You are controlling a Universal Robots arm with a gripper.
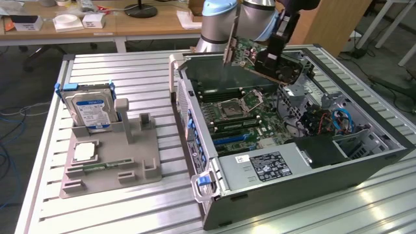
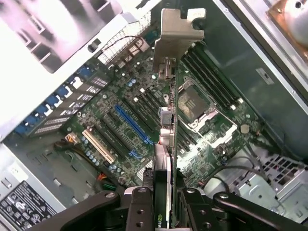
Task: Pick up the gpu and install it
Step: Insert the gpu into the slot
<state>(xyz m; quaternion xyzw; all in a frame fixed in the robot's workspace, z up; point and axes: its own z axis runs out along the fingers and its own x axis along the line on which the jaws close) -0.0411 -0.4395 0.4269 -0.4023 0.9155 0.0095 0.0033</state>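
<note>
While it hangs above the open computer case (image 1: 364, 161) in the exterior view, the gripper (image 1: 269, 59) is clamped on the gpu (image 1: 244, 48), which is held on edge, clear of the case's motherboard (image 1: 240, 114). From the wrist view, fingers (image 2: 139, 209) pinch the gpu (image 2: 166, 125) from both sides, its silver bracket (image 2: 175, 33) at the far end, over the motherboard between blue slot (image 2: 132, 122) and processor socket (image 2: 195, 103).
</note>
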